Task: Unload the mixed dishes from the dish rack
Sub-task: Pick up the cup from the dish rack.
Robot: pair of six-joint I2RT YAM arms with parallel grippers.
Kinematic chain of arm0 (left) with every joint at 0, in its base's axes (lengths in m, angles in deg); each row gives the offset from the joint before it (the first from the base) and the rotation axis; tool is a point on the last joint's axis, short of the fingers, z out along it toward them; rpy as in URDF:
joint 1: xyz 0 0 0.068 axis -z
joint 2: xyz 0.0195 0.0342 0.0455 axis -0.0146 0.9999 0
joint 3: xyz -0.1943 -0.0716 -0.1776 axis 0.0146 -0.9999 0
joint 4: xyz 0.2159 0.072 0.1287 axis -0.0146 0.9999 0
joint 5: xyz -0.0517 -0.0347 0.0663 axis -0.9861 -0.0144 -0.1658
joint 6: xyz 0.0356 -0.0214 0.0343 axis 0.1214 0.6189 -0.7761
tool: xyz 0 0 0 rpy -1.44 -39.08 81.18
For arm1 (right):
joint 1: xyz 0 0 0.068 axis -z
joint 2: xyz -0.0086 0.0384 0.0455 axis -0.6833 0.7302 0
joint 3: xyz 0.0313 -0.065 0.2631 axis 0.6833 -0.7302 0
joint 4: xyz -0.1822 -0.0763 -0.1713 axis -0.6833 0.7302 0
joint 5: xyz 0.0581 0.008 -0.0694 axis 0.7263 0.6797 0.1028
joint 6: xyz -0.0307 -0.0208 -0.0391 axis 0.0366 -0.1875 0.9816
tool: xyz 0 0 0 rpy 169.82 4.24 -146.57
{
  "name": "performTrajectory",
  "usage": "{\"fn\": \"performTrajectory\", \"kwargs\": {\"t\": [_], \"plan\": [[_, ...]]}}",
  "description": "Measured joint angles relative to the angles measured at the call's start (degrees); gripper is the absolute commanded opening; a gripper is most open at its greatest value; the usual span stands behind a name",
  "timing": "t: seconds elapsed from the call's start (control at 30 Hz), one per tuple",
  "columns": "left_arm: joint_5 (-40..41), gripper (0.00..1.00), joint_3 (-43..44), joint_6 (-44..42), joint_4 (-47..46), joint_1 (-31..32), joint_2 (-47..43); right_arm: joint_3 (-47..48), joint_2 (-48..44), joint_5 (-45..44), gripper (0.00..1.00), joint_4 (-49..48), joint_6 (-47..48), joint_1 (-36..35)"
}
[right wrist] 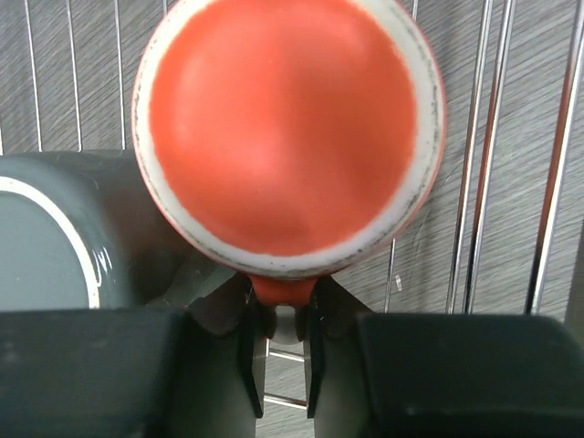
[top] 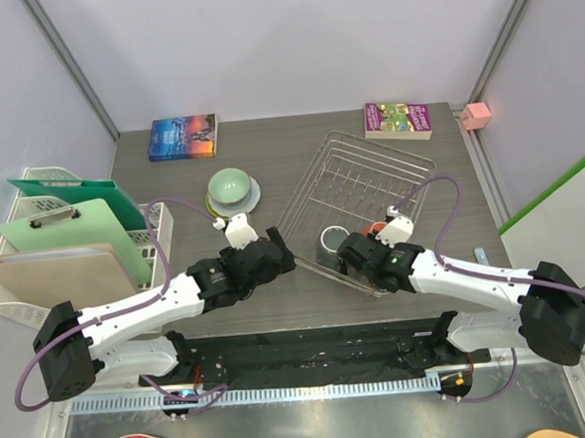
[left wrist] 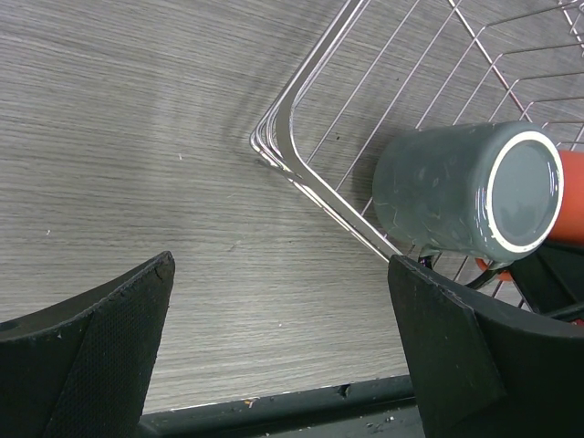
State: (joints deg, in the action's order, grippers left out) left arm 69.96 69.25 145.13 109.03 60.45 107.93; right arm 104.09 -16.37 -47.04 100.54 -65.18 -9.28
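The right gripper (right wrist: 281,342) reaches into the near corner of the dish rack (top: 408,154). Its jaws are clenched on the handle of the orange mug (right wrist: 283,128), one on each side, leaving almost no gap. That handle sticks out from the mug's wall straight back toward the jaws. The round base faces the wrist camera, so the body lies directly ahead of the grip.

The grey mug (right wrist: 55,228) sits against the orange mug's left side and touches it, so any lift has to clear it.

The left gripper (left wrist: 278,283) hangs over bare desk (left wrist: 137,137) just outside the rack's near-left corner. Its jaws are spread wide and empty, and the grey mug is ahead to their right.

Farther back on the desk, outside the rack, a mint-green bowl (top: 228,185) rests on a light grey plate (top: 250,196).
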Motion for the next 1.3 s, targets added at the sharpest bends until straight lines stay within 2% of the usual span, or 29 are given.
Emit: {"fn": "performTrajectory", "kwargs": {"t": [0.03,0.07,0.33,0.67,0.83,0.97,1.13,1.3], "plan": [[0.0,0.97,0.0,0.0,0.0,0.0,0.0,0.0,-0.2,0.0,0.04,0.1,0.0,0.0],[0.0,0.97,0.0,0.0,0.0,0.0,0.0,0.0,-0.5,0.1,0.01,0.4,0.2,0.0],[0.0,0.95,0.0,0.0,0.0,0.0,0.0,2.3,-4.2,0.8,0.01,6.5,2.3,-0.2],[0.6,0.94,0.0,-0.1,-0.1,0.0,0.0,15.6,-12.3,-3.2,0.01,16.5,11.0,-0.3],[2.4,0.96,0.3,-1.0,0.0,0.0,0.0,16.8,-16.8,-2.4,0.01,12.3,22.0,-0.3],[3.5,0.98,0.5,-5.1,-2.0,0.0,-2.5,16.0,-19.4,0.3,0.01,5.6,28.5,-0.3],[1.3,0.99,-0.1,-11.5,-9.6,-0.2,-13.2,13.4,-20.4,3.6,0.01,-2.8,31.6,-0.3],[-3.5,1.00,-4.5,-15.6,-21.9,-0.7,-23.8,8.9,-19.9,12.8,0.01,-14.2,31.6,2.2]]}}
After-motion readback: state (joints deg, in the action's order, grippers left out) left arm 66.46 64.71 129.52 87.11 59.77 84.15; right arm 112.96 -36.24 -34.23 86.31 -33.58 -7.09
